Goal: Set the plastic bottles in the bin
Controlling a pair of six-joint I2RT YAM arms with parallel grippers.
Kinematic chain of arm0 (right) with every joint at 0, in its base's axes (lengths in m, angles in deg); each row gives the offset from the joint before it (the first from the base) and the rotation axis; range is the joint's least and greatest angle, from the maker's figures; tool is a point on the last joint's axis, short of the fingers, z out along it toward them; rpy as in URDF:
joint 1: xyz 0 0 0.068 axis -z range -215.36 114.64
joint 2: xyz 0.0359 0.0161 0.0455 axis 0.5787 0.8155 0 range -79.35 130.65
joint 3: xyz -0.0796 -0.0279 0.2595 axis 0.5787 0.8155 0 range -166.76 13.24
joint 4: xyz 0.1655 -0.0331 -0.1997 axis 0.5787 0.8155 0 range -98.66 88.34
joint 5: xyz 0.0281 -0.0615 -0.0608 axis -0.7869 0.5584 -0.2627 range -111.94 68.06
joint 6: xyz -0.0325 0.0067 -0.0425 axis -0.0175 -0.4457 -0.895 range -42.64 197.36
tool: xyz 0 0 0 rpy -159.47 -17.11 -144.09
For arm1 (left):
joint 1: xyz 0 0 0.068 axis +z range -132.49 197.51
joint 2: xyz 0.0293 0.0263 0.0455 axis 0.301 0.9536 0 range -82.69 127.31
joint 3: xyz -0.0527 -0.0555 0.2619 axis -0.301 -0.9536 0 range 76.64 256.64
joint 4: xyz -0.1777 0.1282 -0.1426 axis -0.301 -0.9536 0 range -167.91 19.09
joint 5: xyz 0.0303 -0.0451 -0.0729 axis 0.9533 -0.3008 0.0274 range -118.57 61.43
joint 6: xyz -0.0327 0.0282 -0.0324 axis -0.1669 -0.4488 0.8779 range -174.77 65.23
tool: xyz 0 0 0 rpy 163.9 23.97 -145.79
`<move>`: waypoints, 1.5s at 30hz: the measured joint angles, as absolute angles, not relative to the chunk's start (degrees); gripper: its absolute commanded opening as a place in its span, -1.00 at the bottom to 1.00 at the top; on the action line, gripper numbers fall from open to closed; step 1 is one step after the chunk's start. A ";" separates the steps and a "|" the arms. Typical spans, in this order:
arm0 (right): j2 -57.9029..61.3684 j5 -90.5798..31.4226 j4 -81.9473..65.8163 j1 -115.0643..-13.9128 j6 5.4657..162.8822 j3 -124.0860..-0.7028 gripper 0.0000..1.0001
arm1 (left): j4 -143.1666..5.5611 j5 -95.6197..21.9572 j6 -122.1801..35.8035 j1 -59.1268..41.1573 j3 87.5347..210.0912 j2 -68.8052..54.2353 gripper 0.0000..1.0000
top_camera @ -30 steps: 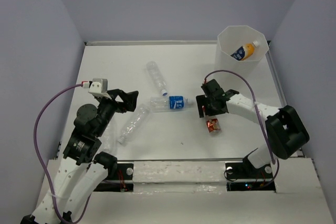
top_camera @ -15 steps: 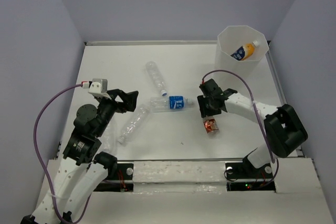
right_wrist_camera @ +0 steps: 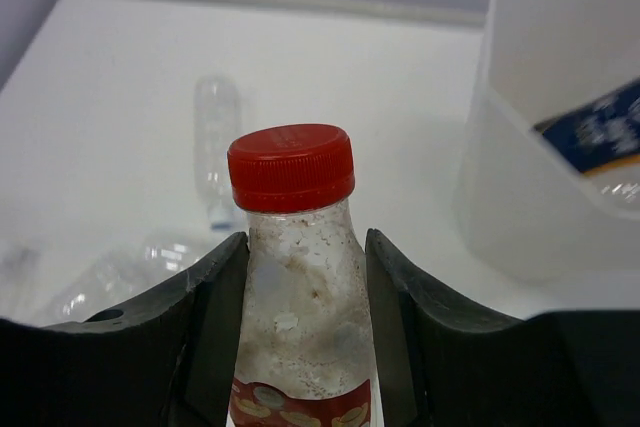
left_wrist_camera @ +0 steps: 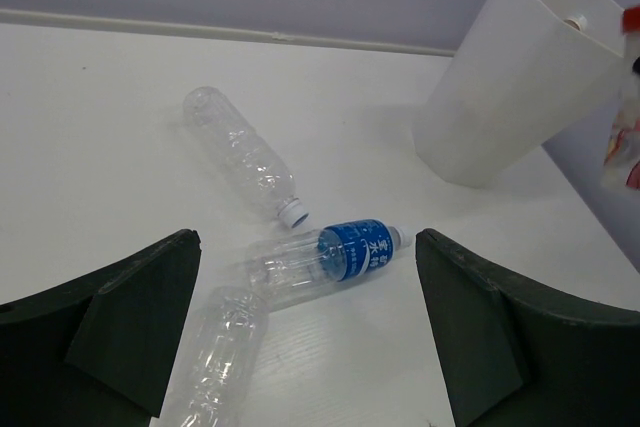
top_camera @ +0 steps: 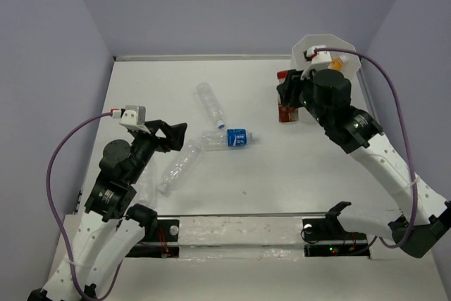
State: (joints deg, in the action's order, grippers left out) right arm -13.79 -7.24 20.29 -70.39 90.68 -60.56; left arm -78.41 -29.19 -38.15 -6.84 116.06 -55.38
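My right gripper (top_camera: 287, 98) is shut on the small red-labelled bottle (top_camera: 287, 111), held upright above the table just left of the bin (top_camera: 321, 38). In the right wrist view the red-capped bottle (right_wrist_camera: 298, 297) is pinched between both fingers, with the bin (right_wrist_camera: 520, 217) to its right. An orange-filled bottle (top_camera: 337, 65) lies inside the bin. A clear bottle (top_camera: 210, 103), a blue-labelled bottle (top_camera: 230, 138) and another clear bottle (top_camera: 179, 168) lie mid-table. My left gripper (top_camera: 176, 132) hangs open beside them, jaws wide, and the blue-labelled bottle (left_wrist_camera: 335, 257) lies ahead of it.
Pale lavender walls enclose the table on the left, back and right. The right arm (top_camera: 373, 149) stretches over the right side and hides most of the bin. The left arm's purple cable (top_camera: 63, 146) loops out at the left.
My right gripper shut on the red-labelled bottle near the table's front, lifted it and carried it back toward the bin. The left arm has not moved.
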 measured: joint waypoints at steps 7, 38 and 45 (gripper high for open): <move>-8.94 4.78 -0.15 -62.65 79.36 -72.21 -0.94 | -78.41 -29.61 -38.15 -6.78 116.06 -55.47 0.98; 16.70 -20.13 -0.52 -67.20 81.37 -91.60 0.83 | -78.46 -27.64 -38.17 -7.92 116.06 -57.04 0.98; 41.60 -22.84 9.54 -71.79 83.53 -108.80 0.92 | -78.59 -25.63 -38.10 -7.89 116.11 -55.42 0.98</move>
